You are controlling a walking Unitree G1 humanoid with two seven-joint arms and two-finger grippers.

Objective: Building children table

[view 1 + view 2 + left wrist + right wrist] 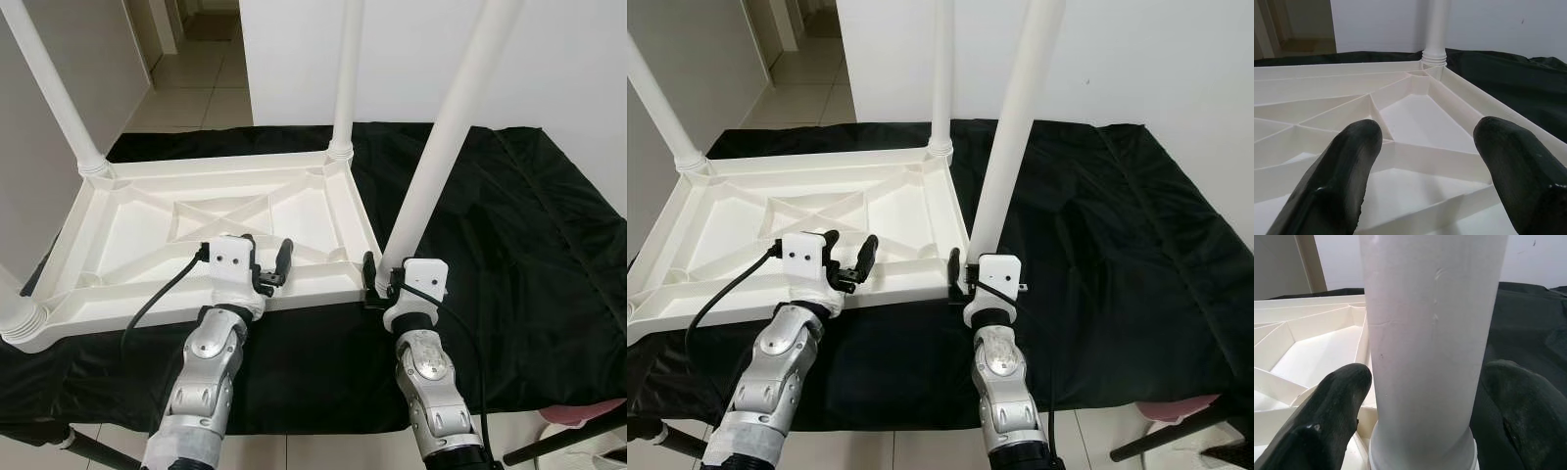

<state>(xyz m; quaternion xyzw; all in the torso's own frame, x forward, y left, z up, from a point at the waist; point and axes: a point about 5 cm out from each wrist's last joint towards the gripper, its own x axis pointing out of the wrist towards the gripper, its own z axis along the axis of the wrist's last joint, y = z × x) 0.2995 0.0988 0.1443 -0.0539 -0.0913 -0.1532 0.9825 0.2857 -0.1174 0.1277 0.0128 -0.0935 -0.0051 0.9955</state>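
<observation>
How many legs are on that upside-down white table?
4: far left corner leg, far right corner leg, near right corner leg between the right gripper's fingers, near left corner leg.

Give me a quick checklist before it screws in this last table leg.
1. Tabletop upside down on the black cloth: ok.
2. Near right leg standing in its corner socket: ok; fully seated, cannot tell.
3. Right tool fingers on both sides of that leg: ok; firm contact, cannot tell.
4. Left tool open over the near rim, not bracing the tabletop: not ok.
5. Other legs in place: far left, far right and near left ok.
</observation>
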